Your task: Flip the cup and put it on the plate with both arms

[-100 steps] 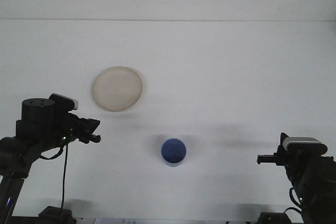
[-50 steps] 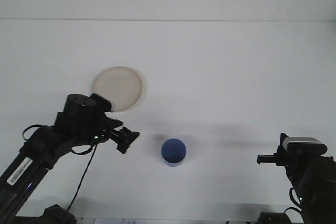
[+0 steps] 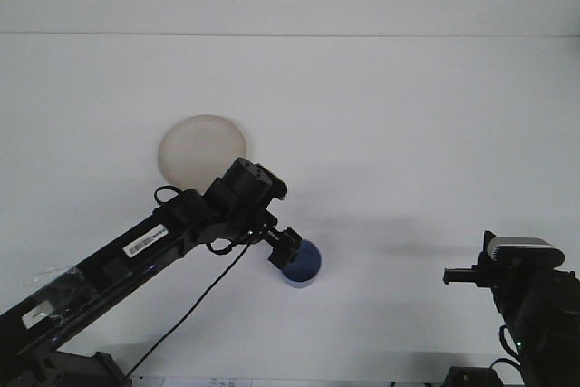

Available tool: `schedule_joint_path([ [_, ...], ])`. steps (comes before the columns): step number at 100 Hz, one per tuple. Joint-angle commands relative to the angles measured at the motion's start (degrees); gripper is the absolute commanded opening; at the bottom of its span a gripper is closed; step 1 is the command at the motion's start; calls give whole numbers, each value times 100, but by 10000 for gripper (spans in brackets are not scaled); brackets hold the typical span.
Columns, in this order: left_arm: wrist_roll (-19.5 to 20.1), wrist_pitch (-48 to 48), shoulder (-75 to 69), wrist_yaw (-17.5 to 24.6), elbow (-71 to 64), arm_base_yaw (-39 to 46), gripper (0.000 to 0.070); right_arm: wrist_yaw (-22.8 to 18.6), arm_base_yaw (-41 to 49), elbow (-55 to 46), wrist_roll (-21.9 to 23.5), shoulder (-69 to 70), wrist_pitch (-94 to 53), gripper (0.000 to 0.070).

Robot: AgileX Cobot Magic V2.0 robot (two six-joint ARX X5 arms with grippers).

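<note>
A small blue cup (image 3: 304, 265) stands on the white table near the front centre, its opening facing up. My left gripper (image 3: 285, 248) has reached over from the left and sits right at the cup's left rim, partly covering it. A cream round plate (image 3: 201, 149) lies on the table behind and to the left of the cup, its lower right edge hidden by the left arm. My right gripper (image 3: 451, 275) hovers low at the right edge, well apart from the cup.
The left arm (image 3: 136, 246) stretches diagonally from the bottom left corner across the table toward the cup. The table's far edge meets a pale wall at the top.
The left arm has swung rightward and extended, carrying its gripper from the left side of the table up to the cup's rim. The right arm, the cup and the plate have not moved.
</note>
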Motion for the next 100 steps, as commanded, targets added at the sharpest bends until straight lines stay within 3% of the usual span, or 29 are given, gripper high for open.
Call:
schedule_joint_path([
  [1,-55,-7,245,-33,149,-105,502,-4,9,37,81,15,48,0],
  [22,20,37,813,-35,149,-177,473,-4,9,37,81,15,50,0],
  [28,70,66,955,-35,149,-177,328,-2,9,37,81,15,50,0],
  [37,109,35,1086,-24,149,-177,0,-2,9,37,81,15,50,0],
  [58,258,-380,1069,-192,411,-85,10,0,9,37,79,15,48,0],
  [80,446,-1001,1069,-1528,1576,710,10,0,9,37,79,15,44,0],
  [100,420,-833,1193,-1606,2293,2041,11,0,9,37,79,15,24,0],
])
